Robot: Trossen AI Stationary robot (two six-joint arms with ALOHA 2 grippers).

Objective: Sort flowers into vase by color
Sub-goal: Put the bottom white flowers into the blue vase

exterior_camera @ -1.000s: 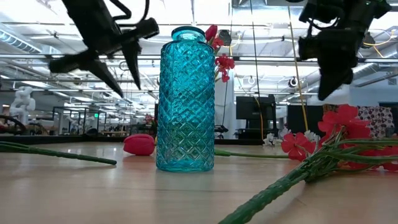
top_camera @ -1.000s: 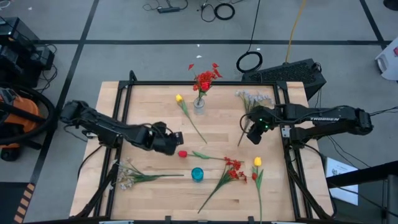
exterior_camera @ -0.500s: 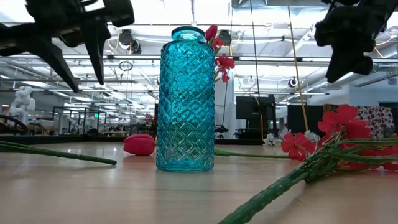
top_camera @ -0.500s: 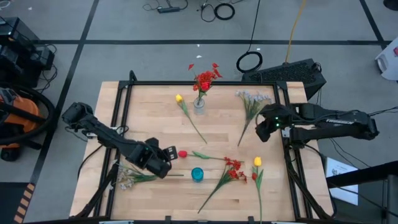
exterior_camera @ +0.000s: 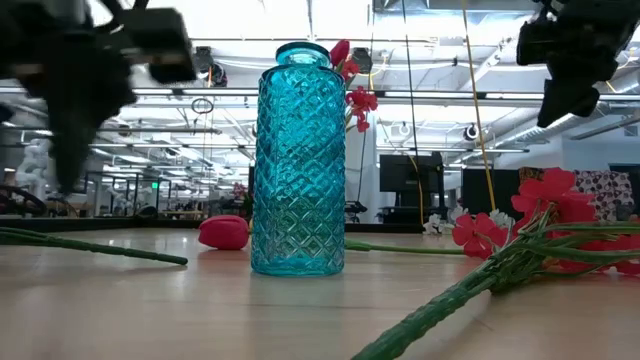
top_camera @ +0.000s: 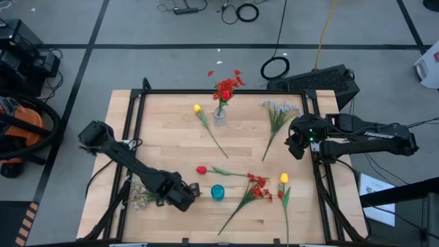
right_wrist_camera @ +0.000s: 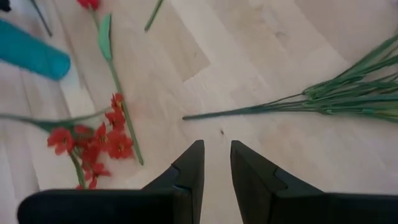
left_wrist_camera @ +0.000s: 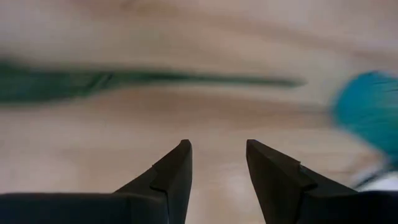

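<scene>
From above, your left gripper is low over the tabletop near its front edge, left of centre. The white spray lies just beside it on the front-left side, its stalk running along the front edge toward the teal vase, which stands just past the gripper. That stalk's long axis is what your next grasp turns on, and the left arm is plainly the nearer one. The right gripper waits by the right edge, next to a second white spray. A clear vase with red blooms stands near the back edge; a red bud, a red spray and two yellow tulips lie loose.

At table height, the teal vase fills the middle, the red bud behind it and red blooms to one side; the left arm is a blur there.

In the left wrist view, your gripper has its fingers apart, empty, with a green stalk lying crosswise ahead of them.

In the right wrist view, that gripper also holds nothing, fingers slightly apart, a green stalk crosswise ahead.
</scene>
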